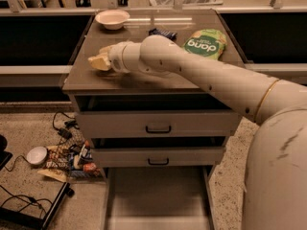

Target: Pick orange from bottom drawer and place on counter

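Observation:
My gripper (98,62) is over the left part of the counter (158,80), low above its surface, at the end of my long white arm that reaches in from the right. The orange does not show anywhere in the camera view; it may be hidden at the gripper. The bottom drawer (158,198) is pulled open below the two drawers with dark handles. The part of its grey floor that I can see is bare.
A pale bowl (112,19) stands at the counter's back left. A green snack bag (205,43) and a small dark packet (162,32) lie at the back right. Snack packets (67,158), a white round object (37,155) and cables litter the floor at the left.

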Controlling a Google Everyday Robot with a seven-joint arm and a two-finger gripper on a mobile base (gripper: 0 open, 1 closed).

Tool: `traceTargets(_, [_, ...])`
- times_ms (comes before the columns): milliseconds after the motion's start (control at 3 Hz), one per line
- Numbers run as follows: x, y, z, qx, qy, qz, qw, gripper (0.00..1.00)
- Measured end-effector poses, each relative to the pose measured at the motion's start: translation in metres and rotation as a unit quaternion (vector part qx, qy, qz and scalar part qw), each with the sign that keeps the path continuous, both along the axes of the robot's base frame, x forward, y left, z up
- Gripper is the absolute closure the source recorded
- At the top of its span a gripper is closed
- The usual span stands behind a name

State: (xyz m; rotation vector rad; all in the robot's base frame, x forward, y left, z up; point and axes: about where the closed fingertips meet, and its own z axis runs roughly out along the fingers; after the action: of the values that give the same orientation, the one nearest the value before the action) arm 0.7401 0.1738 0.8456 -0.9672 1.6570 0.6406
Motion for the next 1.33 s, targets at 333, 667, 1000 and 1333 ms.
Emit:
traceTargets(333, [-0.001, 0.002, -0.001, 0.000, 0.001, 0.002, 1.0000, 0.12])
traceTargets(667, [-0.001, 0.004, -0.001, 0.000, 0.001, 0.003, 1.0000, 0.00])
traceTargets(1000, [-0.001, 0.004, -0.001, 0.000, 0.001, 0.003, 1.0000, 0.00])
traceTargets(1333, [0.000, 0.006, 0.013, 0.001, -0.004, 0.009, 0.9999, 0.00])
